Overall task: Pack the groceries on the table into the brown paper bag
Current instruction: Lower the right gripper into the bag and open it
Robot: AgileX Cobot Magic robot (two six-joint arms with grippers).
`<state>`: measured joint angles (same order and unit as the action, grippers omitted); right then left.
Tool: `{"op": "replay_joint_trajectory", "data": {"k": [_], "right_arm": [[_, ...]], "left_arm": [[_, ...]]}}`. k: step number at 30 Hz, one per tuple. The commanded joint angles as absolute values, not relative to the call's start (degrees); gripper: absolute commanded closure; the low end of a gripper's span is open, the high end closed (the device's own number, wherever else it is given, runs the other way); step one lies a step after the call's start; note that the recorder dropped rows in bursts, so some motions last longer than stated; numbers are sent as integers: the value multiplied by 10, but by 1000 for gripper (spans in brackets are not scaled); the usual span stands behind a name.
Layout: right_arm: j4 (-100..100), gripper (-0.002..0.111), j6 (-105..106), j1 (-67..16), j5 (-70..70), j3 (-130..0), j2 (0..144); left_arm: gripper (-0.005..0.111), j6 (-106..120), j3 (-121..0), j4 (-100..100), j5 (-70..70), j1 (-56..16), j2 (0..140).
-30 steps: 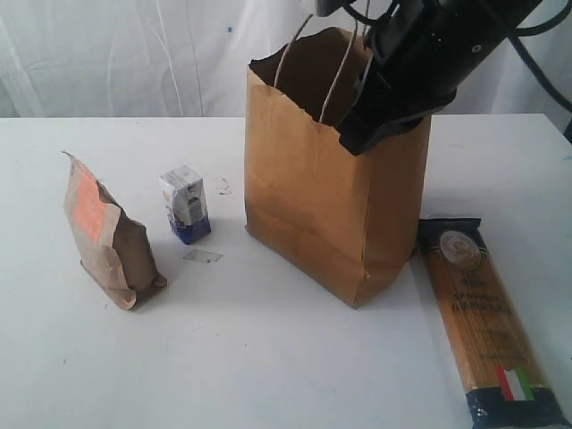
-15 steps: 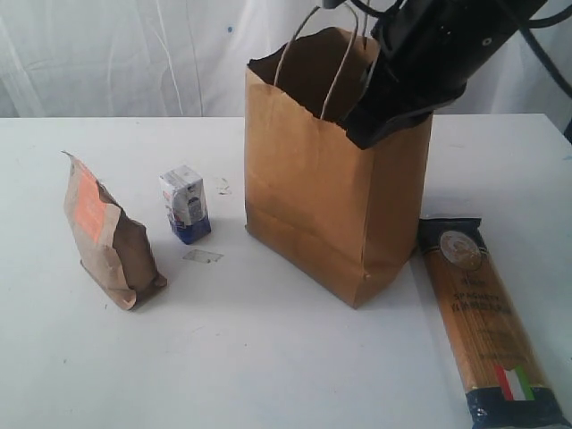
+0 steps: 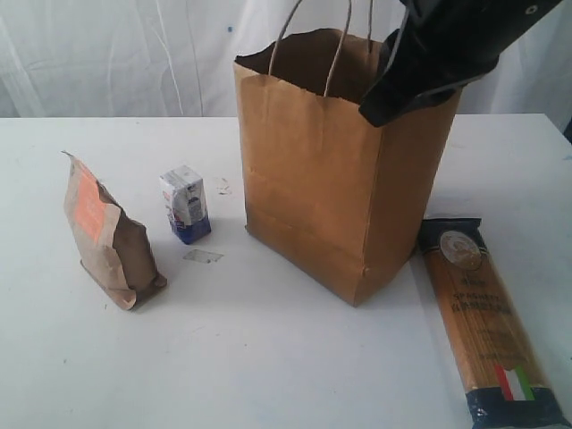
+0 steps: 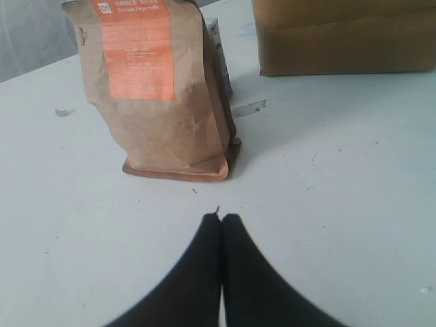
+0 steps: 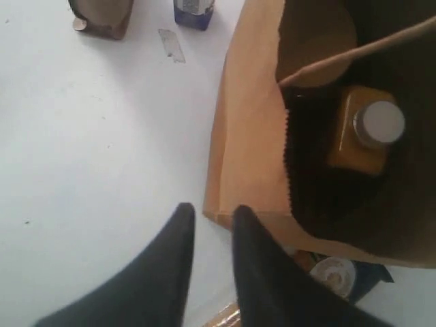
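The brown paper bag [image 3: 340, 179] stands upright mid-table, handles up. Inside it, the right wrist view shows the yellow-grain bottle [image 5: 364, 133] with its white cap. My right gripper [image 5: 212, 212] hangs above the bag's rim, open by a narrow gap and empty; its arm [image 3: 438, 54] covers the bag's far right corner. The brown orange-labelled pouch [image 3: 107, 237] and the small white-blue carton [image 3: 186, 204] stand left of the bag. The spaghetti packet [image 3: 487, 322] lies flat at its right. My left gripper [image 4: 221, 218] is shut on nothing, low over the table in front of the pouch [image 4: 160, 95]. The jar and can are hidden.
A small scrap of clear tape [image 3: 203, 256] lies on the white table [image 3: 268, 357] between the carton and the bag. A white curtain hangs behind the table. The left arm is out of the exterior view.
My right arm has lifted up and to the right. The bag's top has opened wider and its near left edge has shifted left.
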<state>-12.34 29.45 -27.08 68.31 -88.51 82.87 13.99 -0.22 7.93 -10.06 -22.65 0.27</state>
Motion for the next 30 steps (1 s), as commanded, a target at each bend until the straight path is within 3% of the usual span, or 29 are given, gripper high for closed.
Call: {"op": "replay_joint_trajectory", "data": {"k": [1, 4, 17, 20, 24, 30], "right_arm": [[-89, 60, 266, -269, 623, -886, 824], [-89, 47, 274, -269, 593, -887, 833], [-87, 49, 309, -269, 607, -901, 940], [-84, 60, 309, -269, 607, -901, 954], [-83, 108, 309, -269, 609, -901, 954], [-101, 108, 309, -269, 663, -901, 953]], "left_arm": [[107, 138, 0, 82, -100, -224, 0], [107, 138, 0, 82, -100, -224, 0], [107, 138, 0, 82, -100, -224, 0], [107, 138, 0, 82, -100, -224, 0], [107, 138, 0, 82, -100, -224, 0], [107, 138, 0, 82, -100, -224, 0]]}}
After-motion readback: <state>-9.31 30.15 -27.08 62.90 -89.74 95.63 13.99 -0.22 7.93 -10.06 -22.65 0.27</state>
